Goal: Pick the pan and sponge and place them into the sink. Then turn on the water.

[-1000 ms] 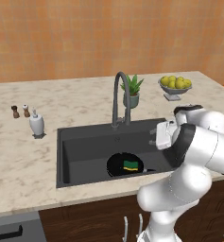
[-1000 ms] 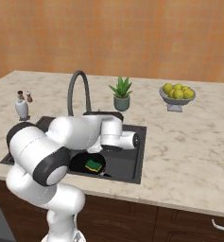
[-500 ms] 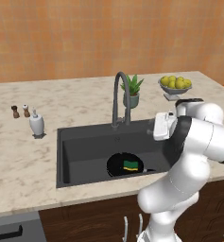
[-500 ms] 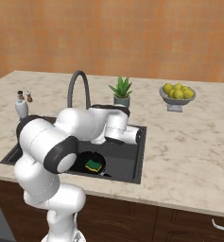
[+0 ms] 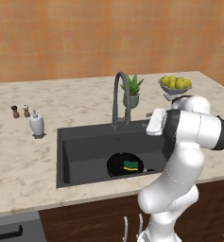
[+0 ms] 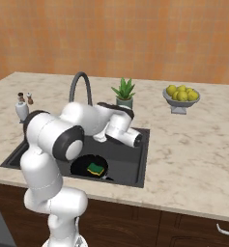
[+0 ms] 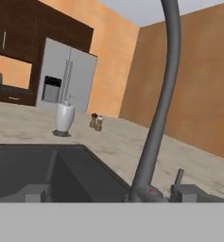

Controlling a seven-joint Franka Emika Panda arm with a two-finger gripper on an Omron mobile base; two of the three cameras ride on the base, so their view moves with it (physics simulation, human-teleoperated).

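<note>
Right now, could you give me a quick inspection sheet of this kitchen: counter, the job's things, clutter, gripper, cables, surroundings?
Surface: beige marble counter.
Job's things: pan lies in the sink; sponge rests on the pan; no water runs from the faucet.
Clutter: soap dispenser, two small shakers, potted plant, fruit bowl.
Gripper: gripper sits beside the faucet's base; open.
Cables: nothing seen.
Surroundings: orange wall, refrigerator, dark cabinets.

Counter (image 5: pixel 19 160) — marbled stone; sink (image 5: pixel 85 146) — matt.
</note>
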